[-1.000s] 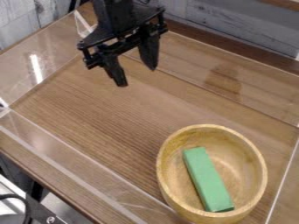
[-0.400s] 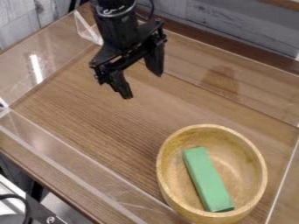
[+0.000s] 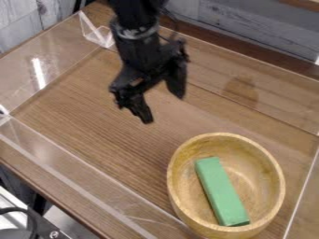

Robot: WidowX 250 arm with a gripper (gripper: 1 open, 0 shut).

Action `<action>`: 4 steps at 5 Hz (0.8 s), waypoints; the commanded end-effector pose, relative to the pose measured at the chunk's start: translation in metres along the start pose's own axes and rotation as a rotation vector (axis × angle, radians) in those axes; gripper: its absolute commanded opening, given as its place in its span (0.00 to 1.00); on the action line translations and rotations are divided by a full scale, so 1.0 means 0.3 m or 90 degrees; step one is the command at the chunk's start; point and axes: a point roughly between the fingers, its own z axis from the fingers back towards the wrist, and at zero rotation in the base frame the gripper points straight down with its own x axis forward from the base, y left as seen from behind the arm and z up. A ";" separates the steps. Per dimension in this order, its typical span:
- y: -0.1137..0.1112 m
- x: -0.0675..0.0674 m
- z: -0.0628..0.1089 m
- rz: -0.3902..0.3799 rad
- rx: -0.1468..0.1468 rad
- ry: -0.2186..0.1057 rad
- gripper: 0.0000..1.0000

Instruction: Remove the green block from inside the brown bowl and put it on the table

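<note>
The green block (image 3: pixel 221 190) lies flat inside the brown bowl (image 3: pixel 184 186), which sits on the table (image 3: pixel 88 121) at the lower right. My gripper (image 3: pixel 159 100) points down above the middle of the table, up and to the left of the bowl. Its two black fingers stand apart with nothing between them, so it is open. One fingertip (image 3: pixel 145 114) hangs nearer the bowl's rim, still apart from it.
Low clear acrylic walls (image 3: pixel 75 173) edge the table on all sides. A grey plank wall stands behind the table. The tabletop's front corner drops off at the lower left.
The gripper has moved to the right and down, coming closer to the bowl. It stays open. The block and bowl have not moved.
</note>
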 end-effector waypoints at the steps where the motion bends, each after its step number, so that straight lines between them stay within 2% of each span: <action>1: -0.021 -0.119 -0.009 -0.039 -0.016 -0.003 1.00; 2: -0.030 -0.219 -0.068 -0.078 -0.005 0.002 1.00; 3: -0.038 -0.267 -0.129 -0.092 0.003 0.006 1.00; 4: -0.038 -0.281 -0.166 -0.102 0.009 0.013 1.00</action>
